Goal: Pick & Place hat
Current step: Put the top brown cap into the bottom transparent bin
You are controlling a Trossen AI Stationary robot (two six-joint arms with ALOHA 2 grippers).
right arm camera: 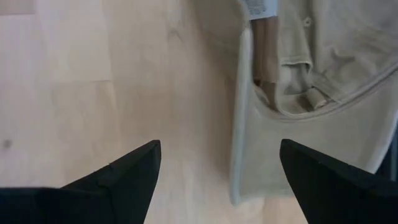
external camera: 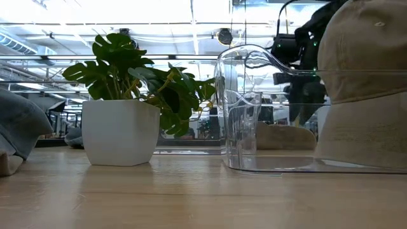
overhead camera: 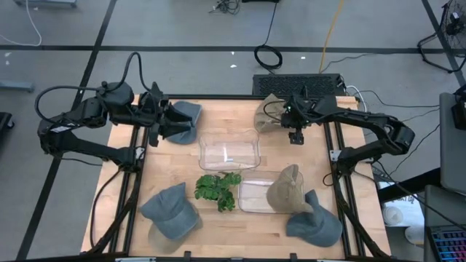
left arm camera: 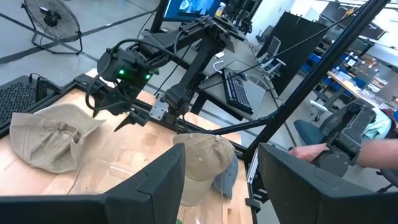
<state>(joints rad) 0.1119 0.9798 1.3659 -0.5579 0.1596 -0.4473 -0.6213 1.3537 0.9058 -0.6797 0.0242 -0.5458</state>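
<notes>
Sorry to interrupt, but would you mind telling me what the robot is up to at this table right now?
It is sorting hats into clear bins. The right gripper hangs open beside a tan hat at the table's far edge, holding nothing. The left gripper is open too, by a gray hat at the far left. One tan hat already sits in the near bin; the far bin is empty. Two gray hats lie at the near edge.

A small potted monstera (overhead camera: 218,189) in a white pot (external camera: 120,132) stands on the wooden table (overhead camera: 227,225). On the floor beyond lie a coiled black cable (overhead camera: 268,55) and a big black box with a mesh face.
</notes>
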